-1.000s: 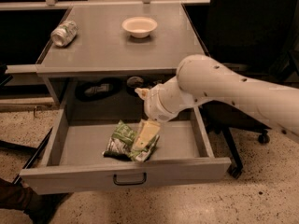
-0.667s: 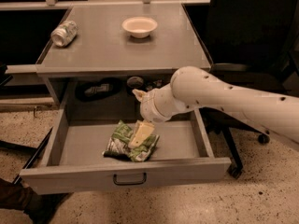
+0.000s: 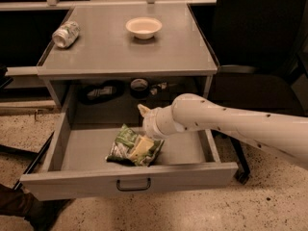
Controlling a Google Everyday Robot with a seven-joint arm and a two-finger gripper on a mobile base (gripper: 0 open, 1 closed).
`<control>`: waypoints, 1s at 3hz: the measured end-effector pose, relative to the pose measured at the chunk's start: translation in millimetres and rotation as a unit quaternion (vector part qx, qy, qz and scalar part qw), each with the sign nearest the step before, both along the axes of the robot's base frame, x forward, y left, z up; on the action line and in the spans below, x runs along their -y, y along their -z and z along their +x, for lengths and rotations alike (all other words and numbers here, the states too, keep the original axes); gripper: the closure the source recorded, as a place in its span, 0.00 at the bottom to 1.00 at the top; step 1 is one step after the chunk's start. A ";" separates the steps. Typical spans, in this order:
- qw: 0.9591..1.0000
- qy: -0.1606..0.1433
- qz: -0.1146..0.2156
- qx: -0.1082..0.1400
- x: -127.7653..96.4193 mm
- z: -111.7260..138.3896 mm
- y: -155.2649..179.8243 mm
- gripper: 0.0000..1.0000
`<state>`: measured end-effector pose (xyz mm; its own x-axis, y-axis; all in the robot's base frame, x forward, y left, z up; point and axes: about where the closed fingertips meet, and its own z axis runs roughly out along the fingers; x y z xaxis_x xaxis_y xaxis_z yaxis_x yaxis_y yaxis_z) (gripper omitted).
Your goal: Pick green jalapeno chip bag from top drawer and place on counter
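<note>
The green jalapeno chip bag (image 3: 126,146) lies crumpled on the floor of the open top drawer (image 3: 86,150), near its middle. My gripper (image 3: 142,147) reaches down into the drawer from the right and hovers open over the bag's right half; one cream finger (image 3: 140,148) is over the bag. The white arm comes in from the right edge. The drawer's front panel with its dark handle (image 3: 133,184) faces me. The grey counter (image 3: 110,44) is above the drawer.
A crushed silvery can (image 3: 65,34) lies at the counter's left rear. A white bowl (image 3: 144,27) stands at the counter's rear middle. Dark items (image 3: 139,86) sit on the shelf behind the drawer. A black chair (image 3: 260,81) stands to the right.
My arm has swung left and lower into the drawer, so the wrist now sits closer above the bag. The bag has not moved.
</note>
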<state>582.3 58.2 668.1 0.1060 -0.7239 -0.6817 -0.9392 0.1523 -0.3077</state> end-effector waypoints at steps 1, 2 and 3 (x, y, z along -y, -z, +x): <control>1.000 -0.004 0.001 -0.005 -3.2 -0.5 3.4 0.00; 0.999 -0.023 0.007 -0.023 -23.3 -0.3 19.9 0.00; 0.998 -0.045 0.005 -0.040 -39.1 -1.8 33.4 0.00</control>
